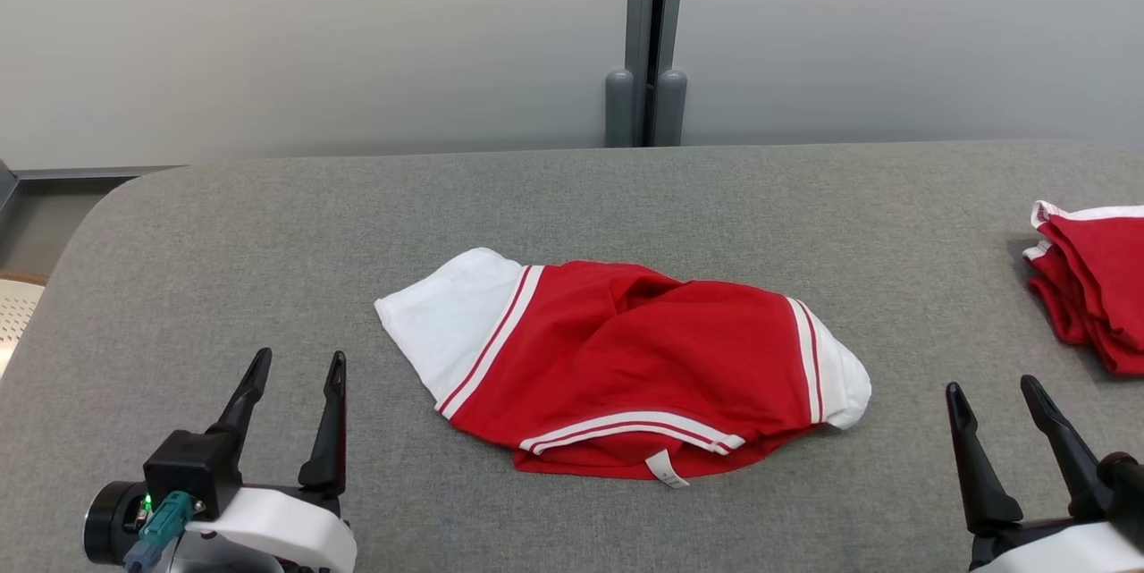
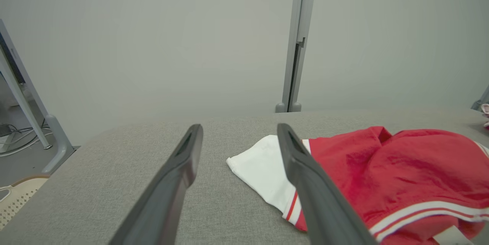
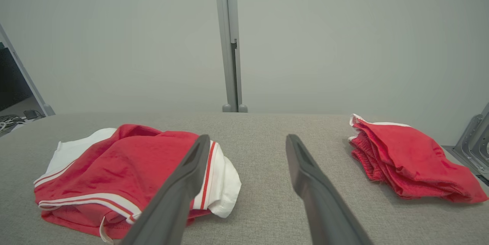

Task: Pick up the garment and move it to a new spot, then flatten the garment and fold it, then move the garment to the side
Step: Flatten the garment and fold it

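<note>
Nothing in hand: by the look of it, the whole job is ahead of me.

The grey surface [image 1: 268, 224] carries the red-and-white garment [image 1: 626, 358] around its middle, rumpled, neither flat nor neatly folded, so I judge the lift, flattening, fold and move aside are all left. A stack of red clothes [image 1: 1095, 287] sits at the right edge. My left gripper [image 1: 300, 358] and right gripper [image 1: 992, 387] hover by the near edge on either side of the garment, apart from it, fingers spread wide and empty. The garment's small white label [image 1: 666, 468] faces the near edge.
</note>
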